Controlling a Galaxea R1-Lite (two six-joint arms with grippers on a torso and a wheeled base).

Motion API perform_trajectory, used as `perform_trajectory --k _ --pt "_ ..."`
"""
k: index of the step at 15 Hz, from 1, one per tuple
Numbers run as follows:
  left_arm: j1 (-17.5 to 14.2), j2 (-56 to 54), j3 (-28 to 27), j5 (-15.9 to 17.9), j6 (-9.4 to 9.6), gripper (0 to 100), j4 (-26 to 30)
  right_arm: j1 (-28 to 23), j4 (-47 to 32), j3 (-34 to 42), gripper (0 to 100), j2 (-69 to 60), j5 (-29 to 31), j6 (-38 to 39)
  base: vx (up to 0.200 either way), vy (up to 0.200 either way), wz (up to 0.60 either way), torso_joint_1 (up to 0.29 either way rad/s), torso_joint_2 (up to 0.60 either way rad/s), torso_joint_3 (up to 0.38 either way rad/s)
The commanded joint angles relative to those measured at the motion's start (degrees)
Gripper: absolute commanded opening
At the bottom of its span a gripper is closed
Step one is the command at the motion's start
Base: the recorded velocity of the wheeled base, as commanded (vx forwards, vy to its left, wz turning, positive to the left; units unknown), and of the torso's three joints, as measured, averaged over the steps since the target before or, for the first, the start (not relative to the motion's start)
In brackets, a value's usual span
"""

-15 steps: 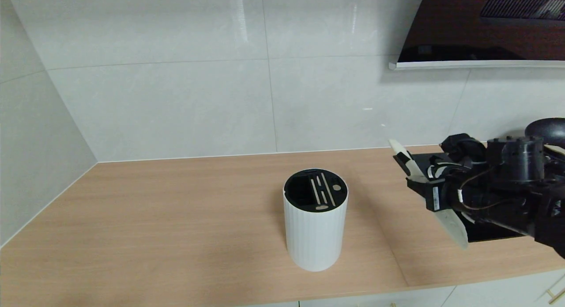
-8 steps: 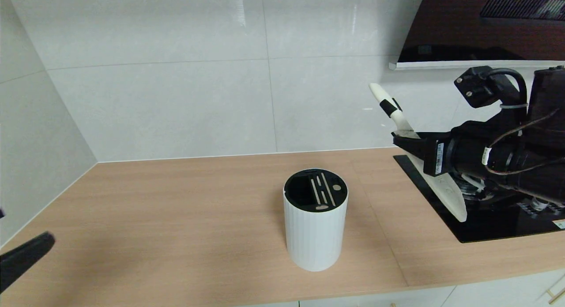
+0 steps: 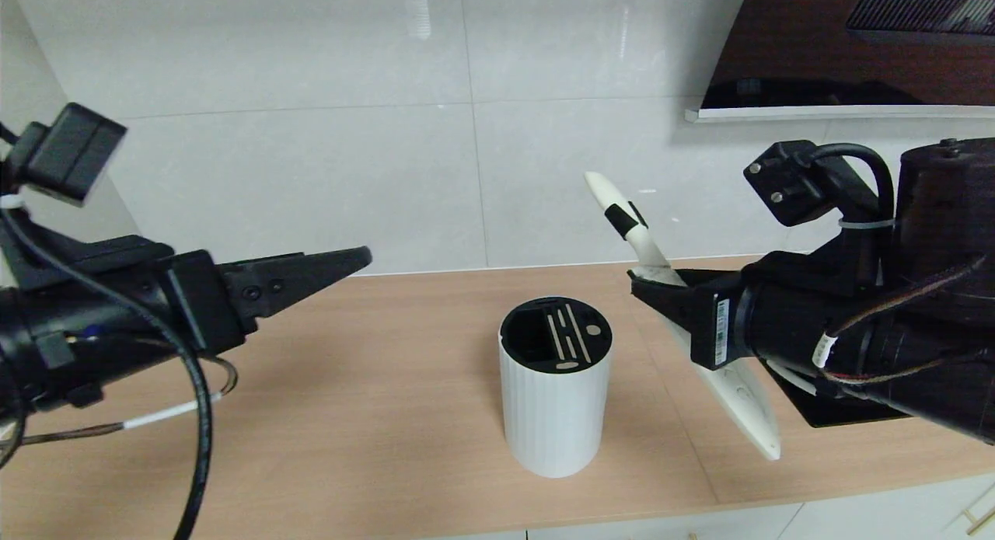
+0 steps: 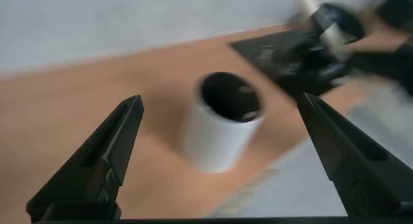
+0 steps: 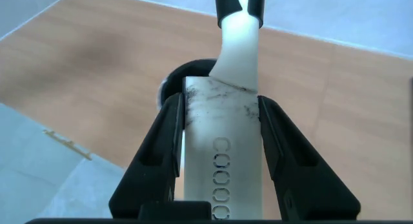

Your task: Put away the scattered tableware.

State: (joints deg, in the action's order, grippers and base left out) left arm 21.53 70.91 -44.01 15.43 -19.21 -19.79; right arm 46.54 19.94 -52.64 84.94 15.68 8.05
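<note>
Clamping a white knife [image 3: 734,388] by its blade near the handle, the right tool [image 5: 221,114] hangs just right of the white holder [image 3: 553,400], which stands upright on the wooden table [image 3: 350,416]. The knife is tilted, handle up toward the wall and tip down. Left of the holder, the left tool [image 4: 218,100] hovers with fingers spread wide, holding nothing.

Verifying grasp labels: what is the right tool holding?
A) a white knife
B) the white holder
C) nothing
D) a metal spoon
A: the right tool is clamped on the blade of the white knife, handle up and tip down, off to the side of the holder.
</note>
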Motion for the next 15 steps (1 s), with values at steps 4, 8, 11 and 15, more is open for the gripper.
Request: perform_trajectory --k 4,8,11,15 --pt "7.04 15.13 -9.78 0.56 -11.55 100 -0.69 3.82 0.53 -1.94 0 4.7 2.43 3.73 0.0 0.0 0.0 0.0 0.0 0.0" --pt "12.66 22.34 -10.92 0.12 -16.21 100 -3.15 8.48 0.53 -3.96 0 8.22 4.19 7.77 0.0 0.0 0.0 0.0 0.0 0.0" --pt "15.74 27.88 -11.1 -4.97 -17.09 100 -11.86 9.97 0.62 -4.23 0 10.15 4.36 8.74 0.0 0.0 0.0 0.0 0.0 0.0" --pt "17.06 27.96 -11.01 -5.68 -19.46 100 -14.05 9.97 0.97 -5.19 0 12.0 5.24 10.32 0.0 0.0 0.0 0.0 0.0 0.0"
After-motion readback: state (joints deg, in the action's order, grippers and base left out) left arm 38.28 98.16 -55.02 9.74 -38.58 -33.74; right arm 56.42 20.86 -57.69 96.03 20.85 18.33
